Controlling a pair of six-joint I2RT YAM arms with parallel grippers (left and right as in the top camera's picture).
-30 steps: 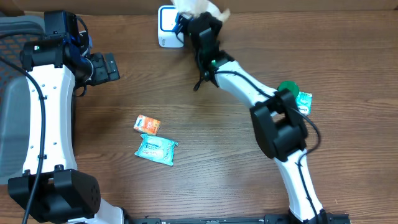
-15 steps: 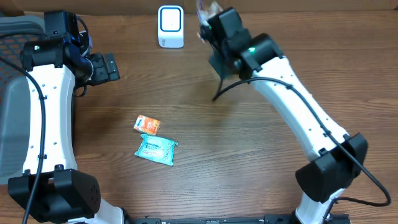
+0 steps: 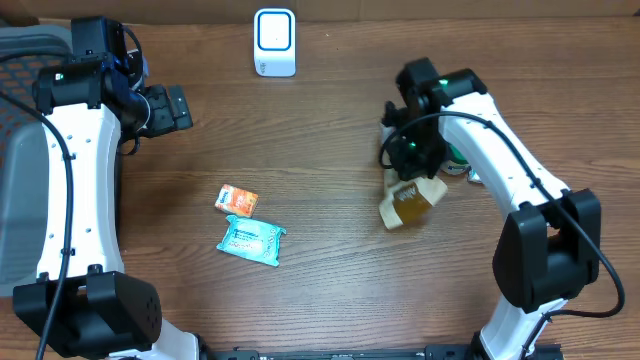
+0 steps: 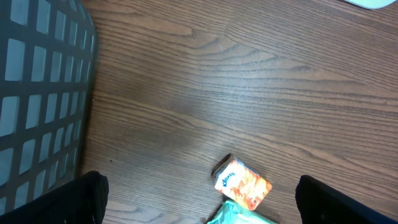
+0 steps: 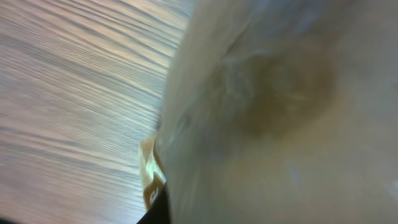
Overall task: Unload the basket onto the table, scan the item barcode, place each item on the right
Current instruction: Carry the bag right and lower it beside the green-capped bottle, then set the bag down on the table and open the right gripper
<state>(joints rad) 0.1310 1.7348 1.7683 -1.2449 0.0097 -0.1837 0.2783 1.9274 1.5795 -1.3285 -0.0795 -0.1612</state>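
The item is a tan soft pouch (image 3: pixel 411 201) lying low over the table right of centre. It fills the right wrist view as a blurred beige mass (image 5: pixel 280 112). My right gripper (image 3: pixel 408 168) stands just above it, shut on its upper edge. The white scanner (image 3: pixel 274 42) with a blue face stands at the back centre, far from the pouch. My left gripper (image 3: pixel 176 107) hangs open at the back left, holding nothing. In the left wrist view the left gripper (image 4: pixel 202 208) shows only as two dark fingertips (image 4: pixel 81 199) wide apart at the bottom corners.
An orange tissue pack (image 3: pixel 237 200) (image 4: pixel 242 185) and a teal packet (image 3: pixel 251 240) (image 4: pixel 239 219) lie left of centre. Green items (image 3: pixel 463 160) sit partly hidden behind the right arm. A grey mesh basket (image 3: pixel 15 150) (image 4: pixel 37 81) stands at the left edge.
The right arm has swung away from the scanner to the right and forward, carrying the pouch down toward the table. The left arm has not moved.
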